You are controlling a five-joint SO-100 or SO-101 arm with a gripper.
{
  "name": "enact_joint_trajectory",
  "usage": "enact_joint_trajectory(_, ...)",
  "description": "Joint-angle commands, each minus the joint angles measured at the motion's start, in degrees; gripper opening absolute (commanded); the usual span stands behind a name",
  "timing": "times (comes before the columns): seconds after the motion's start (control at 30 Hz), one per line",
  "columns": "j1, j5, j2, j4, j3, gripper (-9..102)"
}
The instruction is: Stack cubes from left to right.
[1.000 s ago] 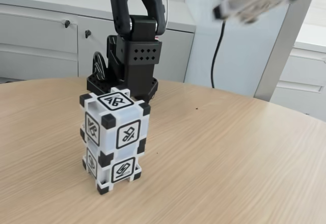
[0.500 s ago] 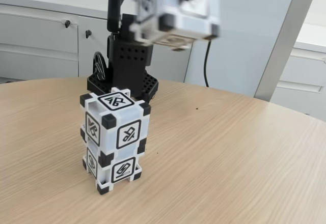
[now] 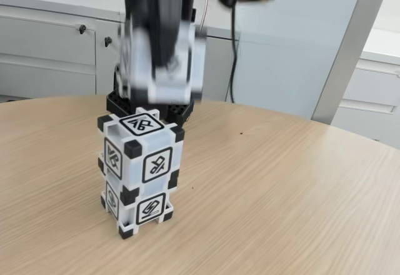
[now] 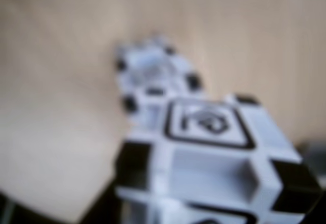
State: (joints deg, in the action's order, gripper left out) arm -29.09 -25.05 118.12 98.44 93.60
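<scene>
Two cubes stand stacked on the wooden table (image 3: 281, 187), the upper cube (image 3: 142, 147) squarely on the lower cube (image 3: 139, 203). A third cube (image 3: 140, 69), blurred by motion, hangs just above the stack. My gripper (image 3: 159, 53) comes down from the top edge and is shut on it. In the wrist view the held cube (image 4: 209, 152) is large in the foreground, its glyph face up. The top of the stack (image 4: 153, 74) lies below it, blurred and slightly to the left.
The arm's black base (image 3: 181, 109) stands right behind the stack. A black cable (image 3: 232, 56) hangs behind it. Grey cabinets (image 3: 50, 50) and a white post (image 3: 350, 50) lie beyond the table's rounded far edge. Bare tabletop stretches to the right.
The gripper has swung the held cube from the upper right leftward and down. It now hangs directly above the two stacked cubes, which have not moved.
</scene>
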Motion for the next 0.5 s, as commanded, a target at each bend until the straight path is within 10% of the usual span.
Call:
enact_joint_trajectory(0.0, -0.4, -1.0, 1.3, 0.1, 1.9, 10)
enact_joint_trajectory(0.47, -0.5, -1.1, 1.2, -0.1, 2.1, 9)
